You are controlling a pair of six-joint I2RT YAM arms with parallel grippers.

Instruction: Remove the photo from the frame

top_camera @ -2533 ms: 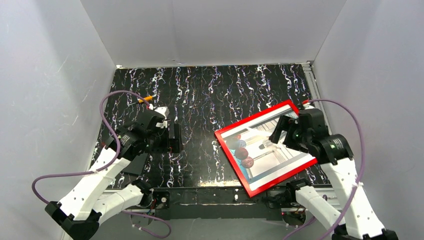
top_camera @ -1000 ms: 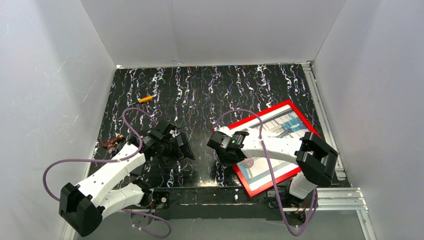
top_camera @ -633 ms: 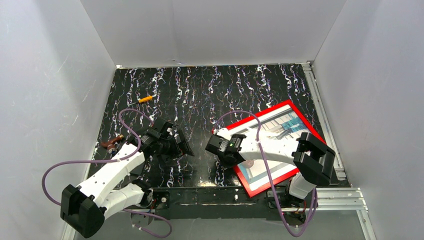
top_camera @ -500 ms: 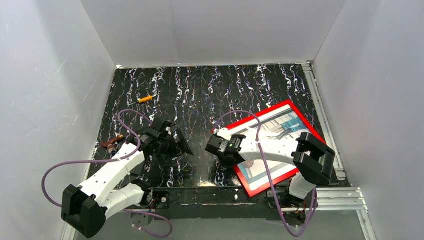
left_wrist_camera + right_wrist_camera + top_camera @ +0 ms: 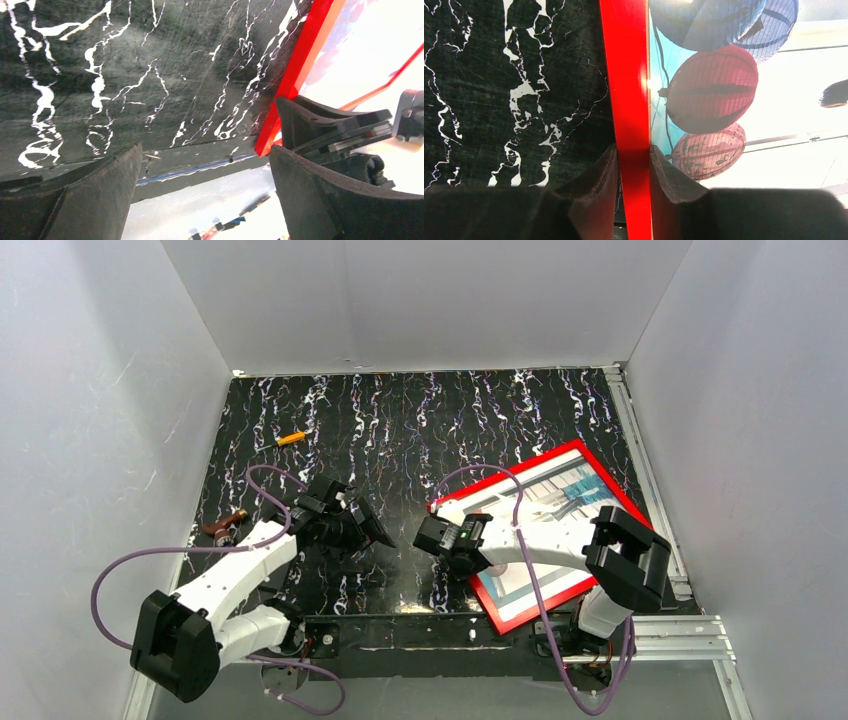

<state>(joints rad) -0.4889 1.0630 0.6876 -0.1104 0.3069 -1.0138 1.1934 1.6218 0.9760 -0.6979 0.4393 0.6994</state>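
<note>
So the frame (image 5: 505, 474) is laid flat on the right side of the table (image 5: 420, 420), turned at an angle, with the photo (image 5: 560, 502) seated inside it, picture side up. Nothing is separated yet, and the print is seen sitting flush inside the red rim all round.

The right gripper (image 5: 633, 150) is set down over the frame's left rail. In the wrist view one finger (image 5: 599, 175) is seen on the table side and the other on the photo side, both pressed up against the red strip, so the rail looks to be pinched between them. That grip is probably chosen because the rim is the only raised edge on offer, and the frame can be tipped or steadied by it without the print being touched. The photo itself isn't gripped. It is simply lying just inside the inner finger, with the dark red balloons right beside it.

The left gripper (image 5: 378, 532) is spread wide with nothing between its fingers, hung low over bare table and aimed at the frame's near-left corner. The frame is near it, but no contact is made. It's likely parked there so the other half of the job can be picked up.
</note>
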